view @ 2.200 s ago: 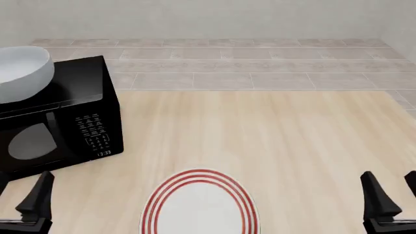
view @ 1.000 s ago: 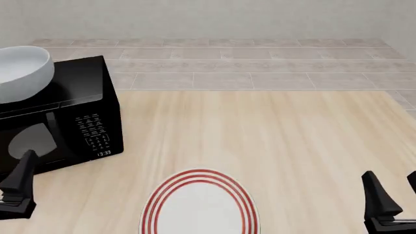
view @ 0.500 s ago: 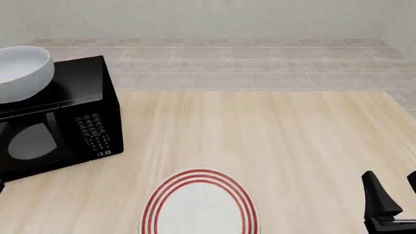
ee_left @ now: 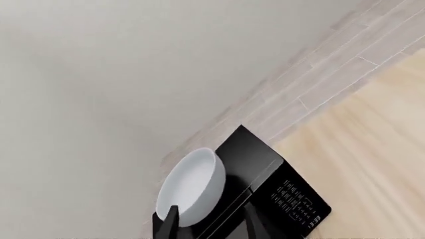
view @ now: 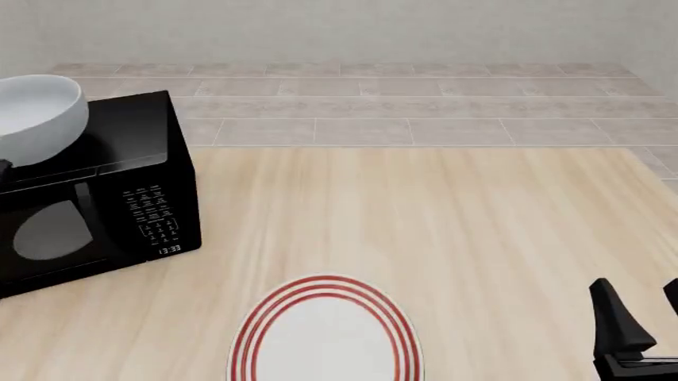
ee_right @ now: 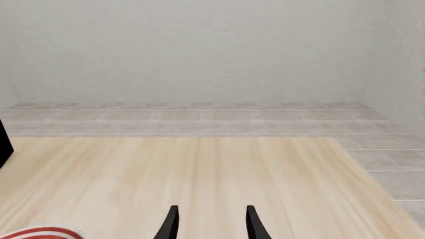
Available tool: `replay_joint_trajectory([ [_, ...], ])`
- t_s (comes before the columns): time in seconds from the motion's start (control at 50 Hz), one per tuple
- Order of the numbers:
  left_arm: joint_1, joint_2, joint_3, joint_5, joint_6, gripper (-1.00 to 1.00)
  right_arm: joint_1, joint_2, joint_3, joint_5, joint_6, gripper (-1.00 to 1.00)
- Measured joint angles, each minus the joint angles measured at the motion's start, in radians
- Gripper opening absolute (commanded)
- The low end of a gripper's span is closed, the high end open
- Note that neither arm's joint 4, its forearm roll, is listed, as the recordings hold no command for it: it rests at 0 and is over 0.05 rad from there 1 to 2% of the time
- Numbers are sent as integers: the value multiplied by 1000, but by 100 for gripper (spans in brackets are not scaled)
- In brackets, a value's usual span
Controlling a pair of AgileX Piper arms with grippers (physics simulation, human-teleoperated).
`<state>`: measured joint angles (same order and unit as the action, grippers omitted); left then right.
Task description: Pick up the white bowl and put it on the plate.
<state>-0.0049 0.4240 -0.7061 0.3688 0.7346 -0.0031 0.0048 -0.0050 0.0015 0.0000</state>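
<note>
The white bowl (view: 37, 115) sits upright on top of a black microwave (view: 95, 198) at the far left of the table; in the left wrist view the bowl (ee_left: 192, 186) appears ahead of my left gripper (ee_left: 209, 225), whose fingers stand apart and hold nothing. In the front view that gripper is almost out of frame at the left edge. The red-ringed plate (view: 323, 333) lies flat at the near middle of the table. My right gripper (view: 644, 321) hovers open near the front right, empty, with a sliver of the plate (ee_right: 40, 233) off to its side.
The microwave (ee_left: 279, 191) has its door shut and its keypad facing the arms. A tiled floor and a pale wall (ee_right: 199, 50) lie beyond the table's far edge. Bare wood (view: 424, 214) spreads between the microwave and the right gripper.
My left gripper has risen from the near left corner and moved left, leaving the front view almost entirely. The right gripper, bowl and plate have not moved.
</note>
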Motion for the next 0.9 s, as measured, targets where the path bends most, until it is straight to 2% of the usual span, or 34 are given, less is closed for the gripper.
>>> replay_joint_trajectory([
  [0.2,35,100,-122,37,67,100,0,0,0,0,0,100],
  [0.34,66,166,-174,3,112,100,0,0,0,0,0,100],
  [0.52,62,196,-158,-31,175,100,0,0,0,0,0,100],
  [0.68,39,211,-152,19,229,100,0,0,0,0,0,100],
  [0.9,38,259,-174,87,266,100,0,0,0,0,0,100],
])
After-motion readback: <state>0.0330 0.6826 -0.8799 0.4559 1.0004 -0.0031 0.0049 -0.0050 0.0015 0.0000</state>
